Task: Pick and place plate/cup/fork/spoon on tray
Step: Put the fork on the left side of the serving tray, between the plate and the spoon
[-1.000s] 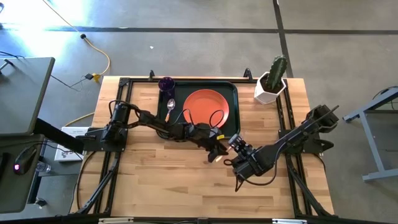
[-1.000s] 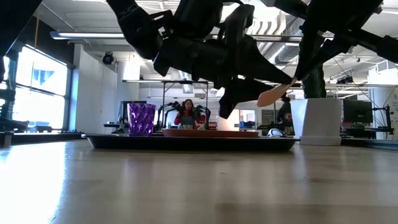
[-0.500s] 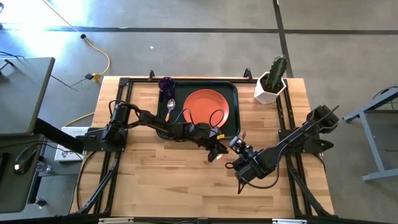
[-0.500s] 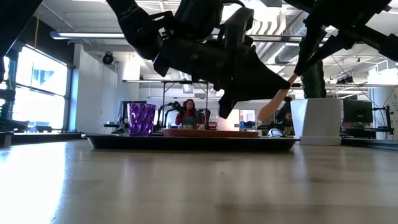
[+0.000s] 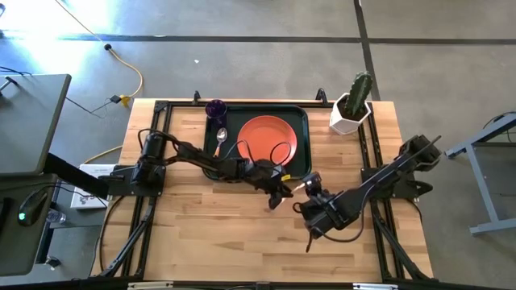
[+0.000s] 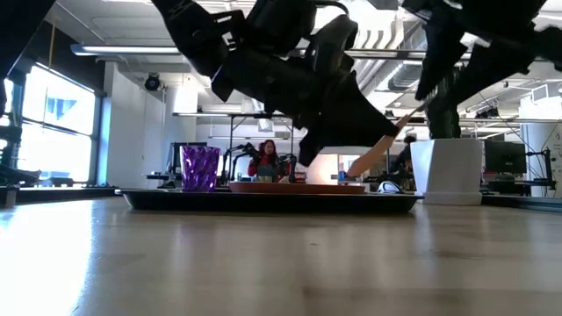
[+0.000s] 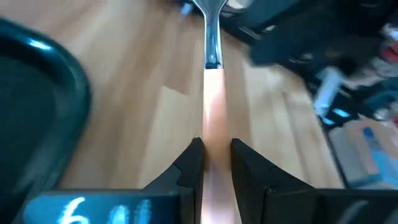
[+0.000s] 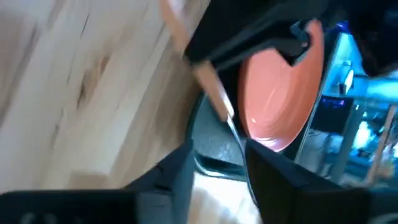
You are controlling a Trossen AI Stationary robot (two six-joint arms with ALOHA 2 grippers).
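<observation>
High view: fork passes between two grippers beside the tray

Left of the tray's (image 5: 211,153) near right corner, the cup (image 5: 215,108) stands at its far left corner, the spoon (image 5: 221,139) lies just beside the plate (image 5: 267,138), all three already on it; just off that near right corner, over bare table, the left gripper (image 7: 214,163) is clamped on the fork's (image 7: 212,93) wooden handle; right of it, the right gripper (image 5: 312,187) has opened partway since a second ago and now meets the fork's metal end, the stem running between its fingers, though whether they pinch it I cannot tell; a handover looks underway, with only the fork left to place.
</observation>
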